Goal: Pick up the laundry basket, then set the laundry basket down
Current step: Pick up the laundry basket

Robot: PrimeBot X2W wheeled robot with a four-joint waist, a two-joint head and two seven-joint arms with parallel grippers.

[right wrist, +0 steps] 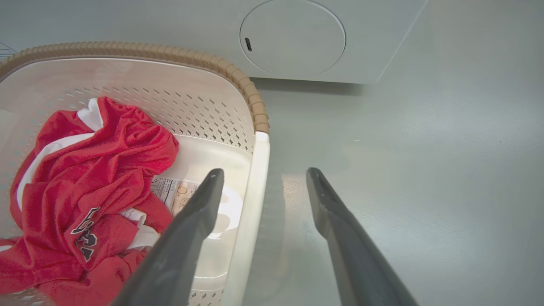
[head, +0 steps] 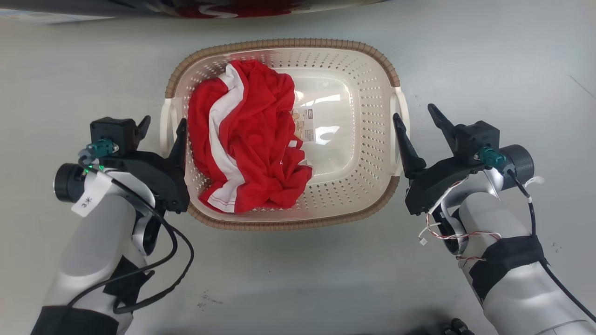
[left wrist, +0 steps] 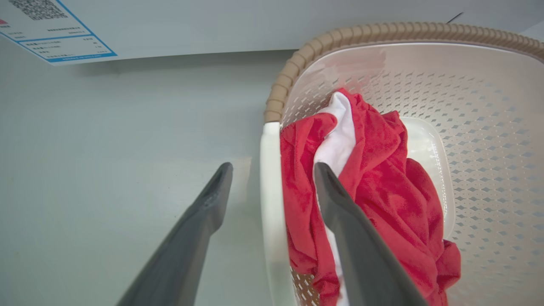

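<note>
Your laundry basket (head: 372, 93) stands upright on the grey floor (head: 489, 70), squarely ahead of you and between your two arms. Its far side is near where the floor meets a white appliance front (right wrist: 293, 38) with a round cover. The brown woven-look rim (head: 279, 44) runs around the cream perforated walls, broken at each short side by a white handle.

Inside, a crumpled red and white garment (head: 247, 135) fills the left half, piled against the left wall and spilling towards the near wall. In the right wrist view you can see dark lettering on it. The right half of the basket's floor is bare and glossy, with a label sticker (head: 305, 124) near the middle, its left edge partly under the cloth.

Your left gripper (head: 164, 122) is spread wide over the left handle (left wrist: 270, 178): one finger is inside the basket over the red cloth and the other is outside above the floor. There is clear space on both sides, so it grips nothing. Your right gripper (head: 413, 111) straddles the right handle (right wrist: 255, 178) in the same way, equally wide and holding nothing.

Beyond the left gripper, a printed sheet with a blue border (left wrist: 51, 29) is stuck to the appliance front.
</note>
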